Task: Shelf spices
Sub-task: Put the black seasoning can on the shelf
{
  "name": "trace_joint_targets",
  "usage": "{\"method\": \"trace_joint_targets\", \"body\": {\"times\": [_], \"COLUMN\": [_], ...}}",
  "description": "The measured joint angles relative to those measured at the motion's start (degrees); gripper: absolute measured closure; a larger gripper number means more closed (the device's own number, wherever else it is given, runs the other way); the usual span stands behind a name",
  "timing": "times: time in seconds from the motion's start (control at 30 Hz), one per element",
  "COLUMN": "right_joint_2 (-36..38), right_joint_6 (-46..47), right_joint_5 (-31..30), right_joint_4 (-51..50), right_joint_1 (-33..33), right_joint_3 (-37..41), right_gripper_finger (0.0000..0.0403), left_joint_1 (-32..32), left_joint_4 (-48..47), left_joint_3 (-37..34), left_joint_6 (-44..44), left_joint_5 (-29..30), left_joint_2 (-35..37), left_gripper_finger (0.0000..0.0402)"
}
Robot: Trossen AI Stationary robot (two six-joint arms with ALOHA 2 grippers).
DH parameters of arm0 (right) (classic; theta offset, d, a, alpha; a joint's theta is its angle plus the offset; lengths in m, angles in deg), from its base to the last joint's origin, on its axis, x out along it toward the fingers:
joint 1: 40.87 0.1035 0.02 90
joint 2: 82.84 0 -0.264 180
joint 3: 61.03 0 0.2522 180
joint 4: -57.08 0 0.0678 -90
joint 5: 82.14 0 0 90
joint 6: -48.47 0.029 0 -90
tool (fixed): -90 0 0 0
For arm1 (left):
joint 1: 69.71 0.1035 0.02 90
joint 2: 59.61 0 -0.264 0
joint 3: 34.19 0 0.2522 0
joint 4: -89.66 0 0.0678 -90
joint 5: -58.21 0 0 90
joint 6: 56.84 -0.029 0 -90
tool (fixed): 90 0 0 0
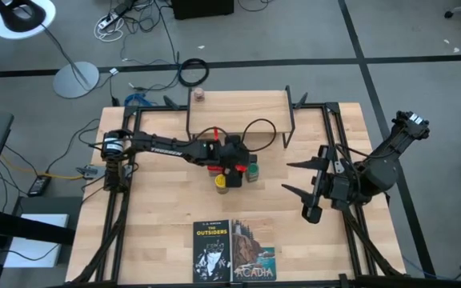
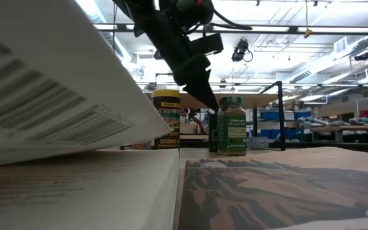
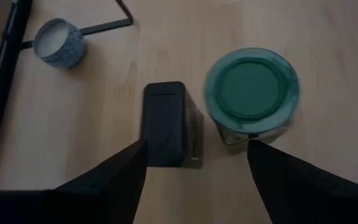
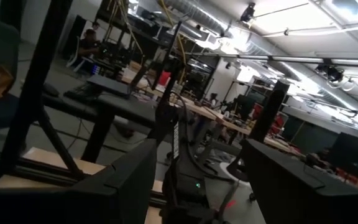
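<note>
Two paperback books (image 1: 234, 250) at lower centre table edge, bare wood beyond, left gripper (image 1: 242, 170) mid-frame, jaws apart over dark grey tin (image 3: 164, 124) and green-lidded jar (image 3: 252, 90), yellow-lidded jar (image 1: 221, 182) beside, shelf (image 1: 238, 103) at top edge, right gripper (image 1: 298, 177) jaws apart, centre right.

The left arm (image 1: 166, 146), a slim black tube-shaped metal limb, is carrying pale lettering along its side and a silver-ringed joint near its base. A thin black cable is looping over its wrist beside red parts. Its left gripper (image 3: 194, 163) is showing two dark, wedge-shaped matte fingers. The right arm (image 1: 386, 156) is looking bulkier, black and blocky, and its right gripper (image 1: 301, 178) is ending in two pointed black fingers.
</note>
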Motion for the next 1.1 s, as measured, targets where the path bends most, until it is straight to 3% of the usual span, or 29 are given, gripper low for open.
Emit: {"method": "trace_joint_targets", "body": {"times": [0.47, 1.1], "right_joint_2": [0.0, 0.1], "right_joint_6": [-5.7, -8.5], "right_joint_5": [2.2, 2.3], "right_joint_4": [1.0, -1.1], "right_joint_1": [-0.3, -0.4], "right_joint_3": [0.0, 0.0], "right_gripper_finger": [0.0165, 0.0165], "left_joint_1": [0.7, 1.0], "left_joint_4": [0.4, 3.9], "left_joint_3": [0.0, 0.0], "left_joint_6": [3.9, 0.0], "left_joint_5": [5.5, 1.6], "left_joint_2": [-0.3, -3.4], "left_gripper_finger": [0.0121, 0.0122]}}
